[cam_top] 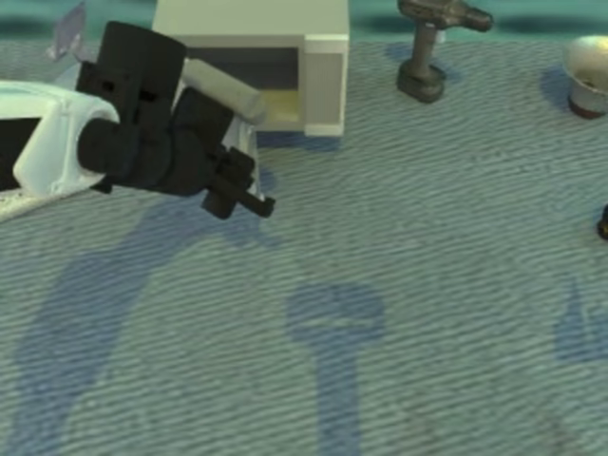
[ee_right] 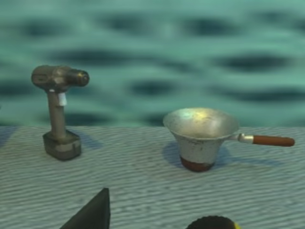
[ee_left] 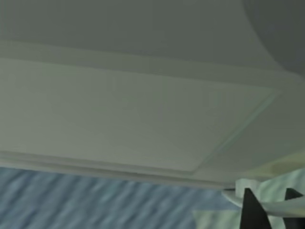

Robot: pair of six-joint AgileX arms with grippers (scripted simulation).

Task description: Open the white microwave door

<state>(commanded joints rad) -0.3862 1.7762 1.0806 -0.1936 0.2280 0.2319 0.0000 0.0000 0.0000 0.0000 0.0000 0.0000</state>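
Note:
The white microwave [cam_top: 252, 24] stands at the table's back, left of centre. Its dark cavity with a yellowish floor [cam_top: 280, 103] is exposed beside the grey control strip [cam_top: 326, 81]. The white microwave door [cam_top: 245, 142] is swung out toward the front left, largely under my left arm. In the left wrist view the door [ee_left: 119, 114] fills the picture from very close. My left gripper [cam_top: 249, 195] [ee_left: 271, 205] is at the door's free edge, its two dark fingers shut astride a white lip of the door. My right gripper [ee_right: 152, 225] is off the top view's right; one fingertip [ee_right: 97, 212] shows, spread wide.
A grey drill [cam_top: 427, 47] [ee_right: 59, 114] stands right of the microwave. A metal saucepan with a red handle [cam_top: 589, 71] [ee_right: 202, 136] sits at the back right. A small black-and-yellow object [cam_top: 602, 223] [ee_right: 212, 223] lies at the right edge.

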